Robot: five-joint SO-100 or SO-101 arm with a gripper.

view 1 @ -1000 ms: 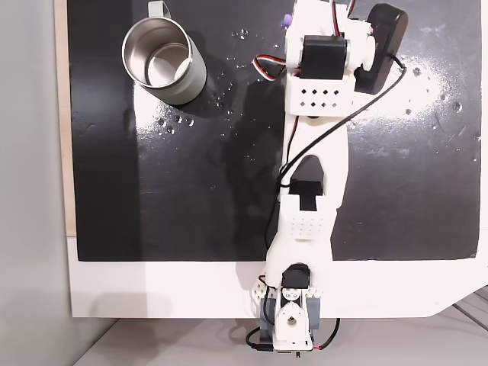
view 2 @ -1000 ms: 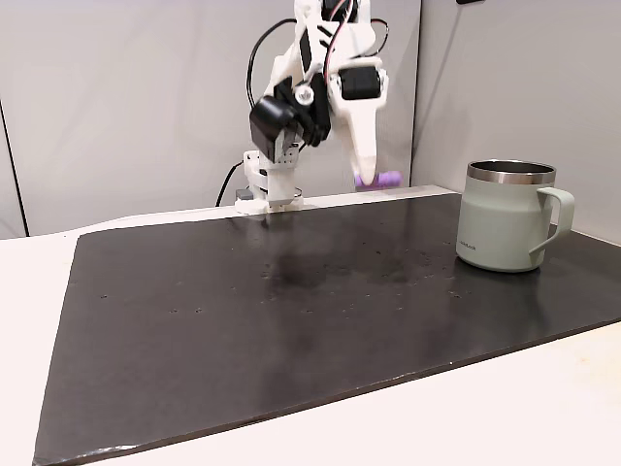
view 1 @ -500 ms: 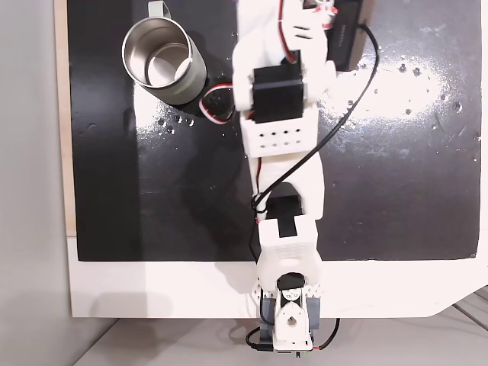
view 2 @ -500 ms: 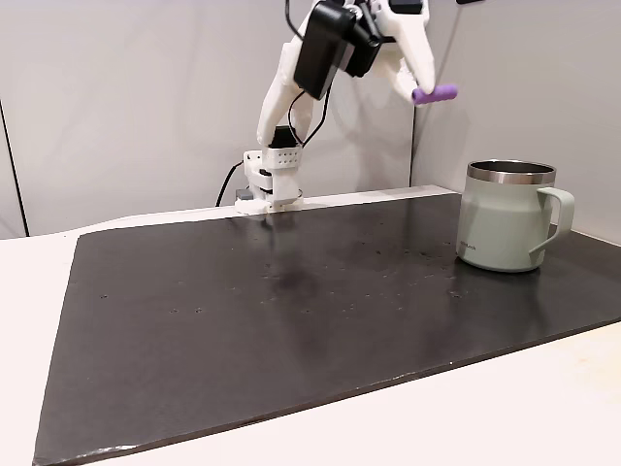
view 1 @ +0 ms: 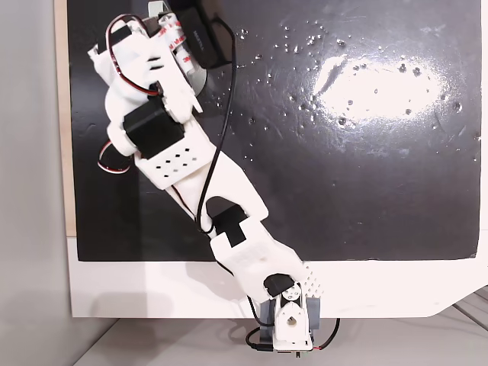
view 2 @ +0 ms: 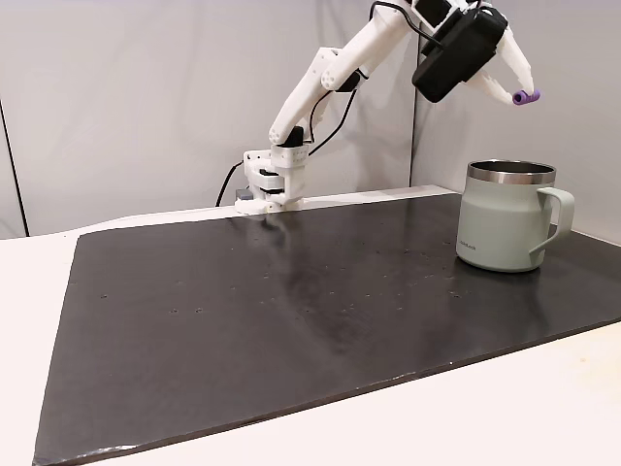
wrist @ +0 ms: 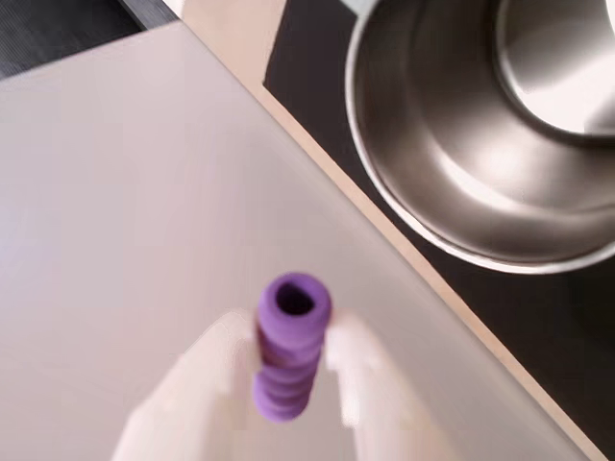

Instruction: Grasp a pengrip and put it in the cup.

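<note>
- Gripper (wrist: 288, 384) fingers pinch the pengrip (wrist: 288, 346) between them, low centre of the wrist view; its hollow end faces the camera, so the long axis runs crosswise to the fingers.
- Side fixed view: pengrip (view 2: 525, 97) hangs in the air at upper right, above the cup (view 2: 505, 216) and slightly toward the handle side.
- Wrist view: cup (wrist: 461, 144) mouth sits upper right of the pengrip, not under it; pale side wall lies behind the tip.
- Top fixed view: arm covers most of the cup (view 1: 195, 80) at upper left.
- My read: the tip needs shifting over the steel opening before release, otherwise it drops outside the rim.
</note>
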